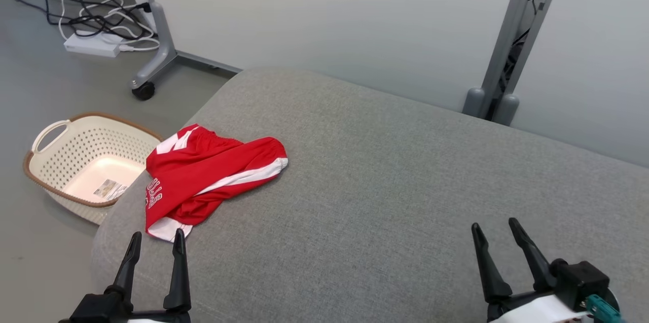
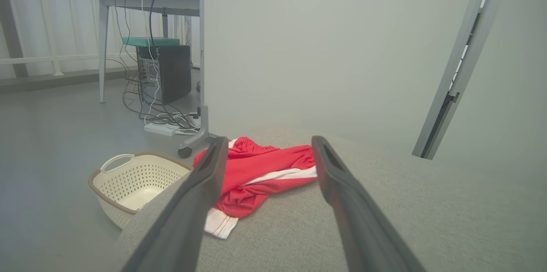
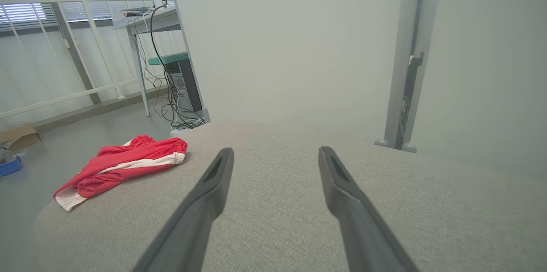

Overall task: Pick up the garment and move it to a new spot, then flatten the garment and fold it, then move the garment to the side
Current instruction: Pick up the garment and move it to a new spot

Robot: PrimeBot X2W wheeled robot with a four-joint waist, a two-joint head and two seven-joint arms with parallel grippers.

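Currently: pick-up step, garment (image 1: 203, 181) not yet grasped
Left gripper (image 1: 157, 234) and right gripper (image 1: 494, 223) both spread wide, empty; next, advance left gripper onto the crumpled fabric, then close

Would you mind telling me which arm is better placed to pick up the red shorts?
Probably the left: the left gripper, open, sits right by the red shorts at the left edge of the grey cushion; the right gripper, also open, is far off.
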